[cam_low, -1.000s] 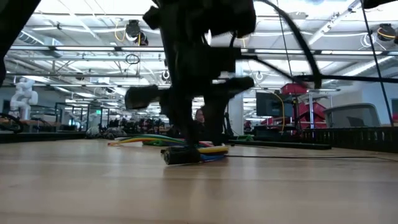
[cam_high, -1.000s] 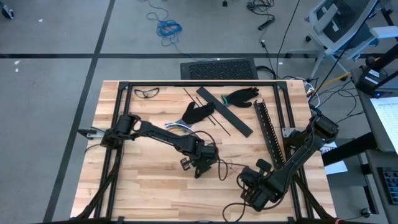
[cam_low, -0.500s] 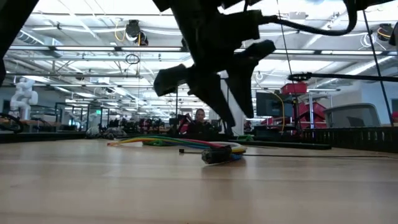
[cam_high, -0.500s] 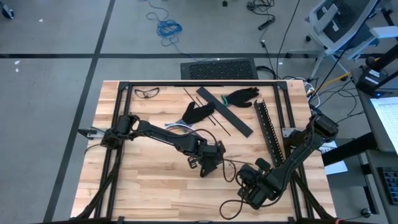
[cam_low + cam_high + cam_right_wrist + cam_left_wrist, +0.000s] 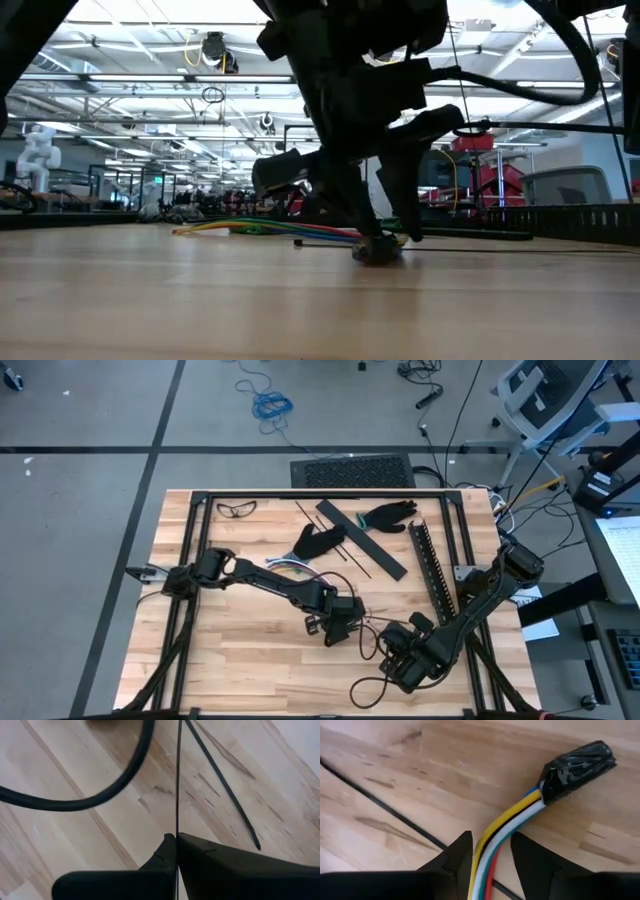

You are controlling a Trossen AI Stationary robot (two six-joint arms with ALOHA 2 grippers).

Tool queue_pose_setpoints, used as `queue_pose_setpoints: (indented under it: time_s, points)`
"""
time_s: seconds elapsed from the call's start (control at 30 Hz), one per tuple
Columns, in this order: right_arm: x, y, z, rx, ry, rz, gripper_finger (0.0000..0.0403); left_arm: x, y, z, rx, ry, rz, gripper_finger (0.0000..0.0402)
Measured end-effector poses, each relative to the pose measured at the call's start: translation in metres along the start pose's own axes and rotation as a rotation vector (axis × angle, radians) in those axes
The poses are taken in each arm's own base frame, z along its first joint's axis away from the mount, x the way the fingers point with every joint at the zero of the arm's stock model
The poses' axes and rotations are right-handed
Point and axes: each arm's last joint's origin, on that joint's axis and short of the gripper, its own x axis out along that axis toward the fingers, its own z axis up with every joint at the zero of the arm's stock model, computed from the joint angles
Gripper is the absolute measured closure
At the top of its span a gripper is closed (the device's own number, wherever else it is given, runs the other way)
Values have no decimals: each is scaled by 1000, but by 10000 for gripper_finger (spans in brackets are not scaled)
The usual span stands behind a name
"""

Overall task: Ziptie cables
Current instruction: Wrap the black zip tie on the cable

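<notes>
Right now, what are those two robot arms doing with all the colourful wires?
The left pincer is open around the cables, a bundle of coloured wires with black tape at its end, near the middle of the wooden table. The right pincer is shut on a thin black zip tie close by. The tie isn't around the wires yet.

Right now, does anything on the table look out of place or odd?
Nothing looks damaged or spilled. The multicoloured wire bundle, black-taped at one end, runs between the left pincer fingers. The right pincer is shut on a thin black strand. Black gloves lie loose behind.
</notes>
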Motion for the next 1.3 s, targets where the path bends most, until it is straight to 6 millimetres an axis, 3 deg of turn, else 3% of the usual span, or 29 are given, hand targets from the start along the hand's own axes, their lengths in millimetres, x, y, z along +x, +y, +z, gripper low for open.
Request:
queue_pose_setpoints:
  time_s: [0.07, 0.2, 0.4, 0.6, 0.7, 0.83, 0.97, 1.07, 1.2, 1.3]
  points:
    - [0, 0, 0, 3, -12, -2, 403, -2, -2, 3, -58, 41, 8, 292]
    - [0, -1, 1, 4, -24, -10, 403, -22, 0, 4, -259, 49, 35, 385]
    - [-3, -4, -6, -31, -15, -40, 403, -61, 2, -5, -531, 40, 14, 398]
    - [-7, -2, -19, -111, 82, -11, 403, -88, -15, -16, -593, 97, -54, 400]
    - [-7, -1, -23, -163, 105, -2, 403, -116, -20, -18, -631, 59, -7, 400]
    - [-2, 5, -16, -249, 123, 51, 403, -147, -27, -21, -699, 19, 77, 401]
    - [18, 19, 2, -319, 106, 140, 403, -174, -22, -20, -768, -100, 237, 401]
    - [34, 28, 25, -322, 68, 217, 403, -174, -18, -15, -751, -35, 383, 401]
    - [42, 29, 49, -302, 13, 271, 403, -156, -15, -19, -737, 146, 512, 401]
    - [44, 26, 57, -304, 8, 268, 403, -138, -13, -26, -794, 235, 555, 402]
